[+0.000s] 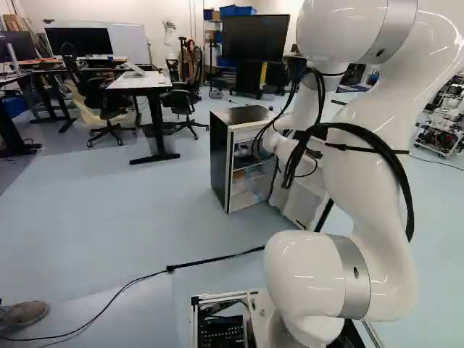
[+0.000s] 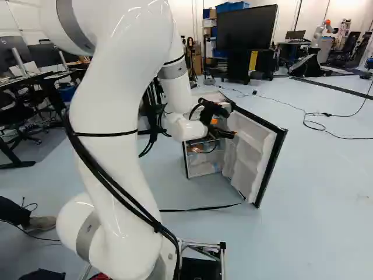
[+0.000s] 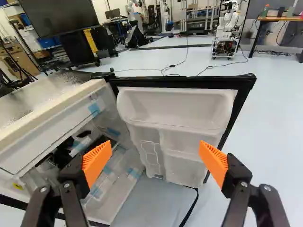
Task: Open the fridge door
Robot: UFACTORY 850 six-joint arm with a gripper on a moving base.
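My gripper (image 2: 226,129) is at the fridge's opening in the right base view, in front of the door's inner side. In the wrist view the gripper (image 3: 155,160) has its orange pads wide apart with nothing gripped. Ahead of it the fridge door (image 3: 175,111) stands swung wide, its white shelved inside facing the gripper. The fridge body (image 3: 45,118) is beside the door, with inner shelves and blue tape showing. In the left base view the fridge (image 1: 239,156) shows its dark side, and my arm hides most of the door.
A black cable (image 1: 210,259) runs over the floor ahead of the base. Desks (image 1: 138,81) and office chairs stand farther off, with a large screen (image 2: 246,27) behind the fridge. Another robot (image 3: 227,30) stands in the background. A person's shoe (image 1: 23,313) is at the left.
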